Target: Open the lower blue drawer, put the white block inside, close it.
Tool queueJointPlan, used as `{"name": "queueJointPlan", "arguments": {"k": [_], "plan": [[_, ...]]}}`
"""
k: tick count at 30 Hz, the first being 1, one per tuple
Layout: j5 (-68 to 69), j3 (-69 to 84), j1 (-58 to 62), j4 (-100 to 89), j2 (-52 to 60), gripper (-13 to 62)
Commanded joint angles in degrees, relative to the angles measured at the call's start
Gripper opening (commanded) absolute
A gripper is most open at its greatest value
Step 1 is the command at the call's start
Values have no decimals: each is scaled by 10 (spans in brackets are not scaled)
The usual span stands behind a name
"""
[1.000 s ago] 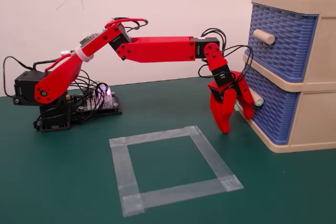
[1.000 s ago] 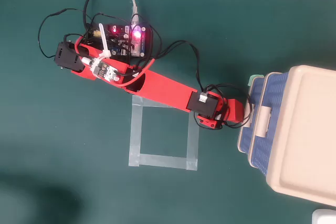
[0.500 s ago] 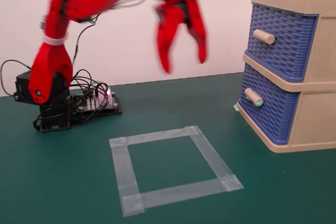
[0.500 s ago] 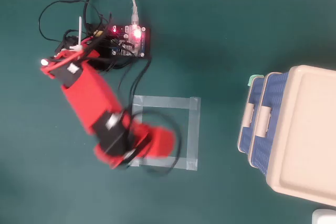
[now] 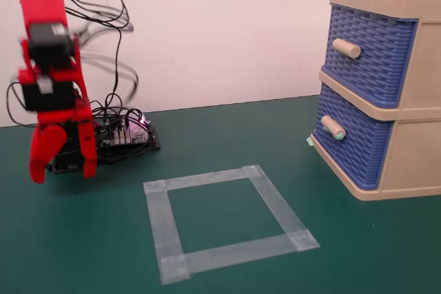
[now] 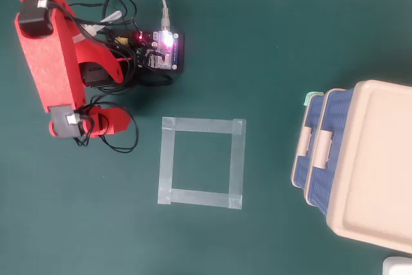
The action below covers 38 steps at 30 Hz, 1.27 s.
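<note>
The lower blue drawer (image 5: 355, 149) is shut in the beige cabinet (image 5: 413, 149) at the right of the fixed view. Its green-tipped peg handle (image 5: 333, 127) points left. From overhead the drawer's front (image 6: 311, 120) shows at the cabinet's left side. The white block shows nowhere on the table. My red gripper (image 5: 62, 173) hangs pointing down at the far left, far from the cabinet. Its jaws stand apart with nothing between them. It also shows in the overhead view (image 6: 106, 122).
A square outlined in pale tape (image 5: 207, 180) lies on the green mat between arm and cabinet. A controller board with wires (image 6: 161, 49) sits behind the arm. The upper blue drawer (image 5: 368, 60) is shut. A white thing (image 6: 398, 266) is cut off at the overhead view's bottom right corner.
</note>
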Motion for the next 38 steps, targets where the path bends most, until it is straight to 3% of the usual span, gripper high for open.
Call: {"name": "queueJointPlan", "arguments": {"k": [1,13,38], "plan": [[4,40,3,-31,42,330],[-2,76,77,172,140,333],[-12,73,88,171,139,344]]}}
